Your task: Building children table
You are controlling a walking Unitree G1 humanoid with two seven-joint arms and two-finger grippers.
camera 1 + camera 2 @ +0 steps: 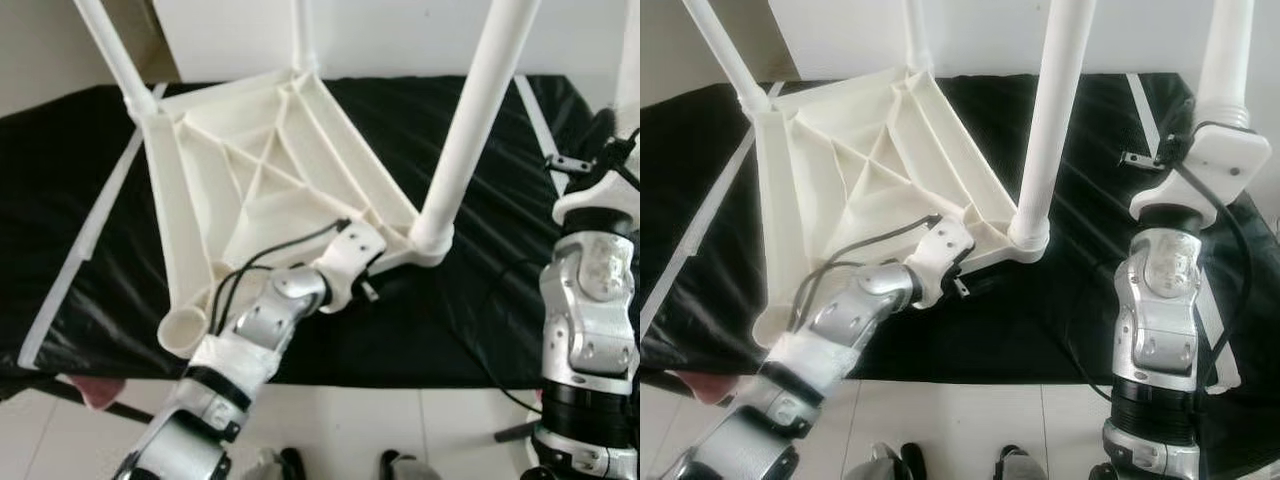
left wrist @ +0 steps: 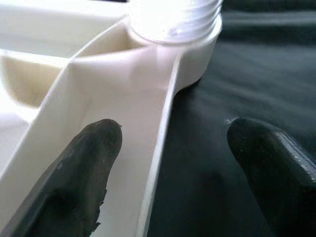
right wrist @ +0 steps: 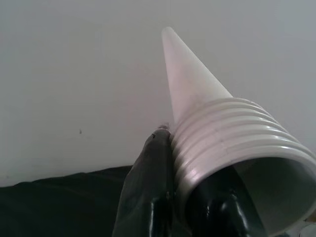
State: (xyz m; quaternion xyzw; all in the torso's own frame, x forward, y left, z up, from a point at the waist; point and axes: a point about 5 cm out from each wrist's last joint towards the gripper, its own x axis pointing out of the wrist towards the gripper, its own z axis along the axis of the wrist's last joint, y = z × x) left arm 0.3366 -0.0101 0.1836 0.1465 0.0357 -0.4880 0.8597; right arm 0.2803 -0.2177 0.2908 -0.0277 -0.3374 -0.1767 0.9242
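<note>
Leg (image 3: 217,133) in right gripper (image 3: 197,197)

Black cloth (image 1: 500,330), white wall (image 3: 74,74), pale floor (image 1: 350,430) — perhaps tiled

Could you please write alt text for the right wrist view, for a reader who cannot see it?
The right claw grips a white table leg by its threaded end, the tapered leg pointing up toward a pale wall. A black cloth lies below.

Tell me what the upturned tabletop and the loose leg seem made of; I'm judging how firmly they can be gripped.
Tabletop: apparently moulded plastic, cream-white with a slight sheen; the ribbed underside suggests it. Loose leg, held in the right gripper: looks like matte white plastic, hollow, with moulded threads at its open end.
</note>
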